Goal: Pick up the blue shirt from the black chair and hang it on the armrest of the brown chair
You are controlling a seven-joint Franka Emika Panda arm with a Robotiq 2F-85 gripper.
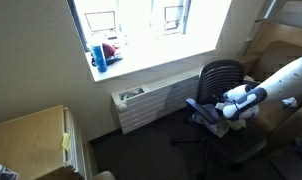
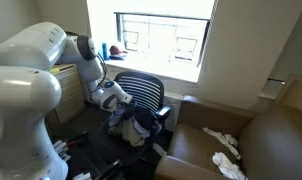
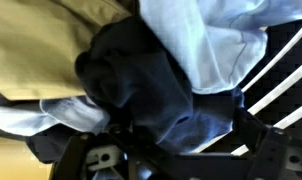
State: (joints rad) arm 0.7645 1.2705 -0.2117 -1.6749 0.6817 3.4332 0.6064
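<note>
Blue shirt [image 2: 141,122] lies under downward-angled pincer [image 2: 118,103].

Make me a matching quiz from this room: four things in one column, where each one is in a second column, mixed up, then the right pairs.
Things:
1. shirt
2. white cloth
3. radiator
4. tool

Places:
A. under the window
B. close over the shirt
C. on the brown chair
D. on the seat of the black chair

Pairs: 1-D, 2-C, 3-A, 4-B
</note>
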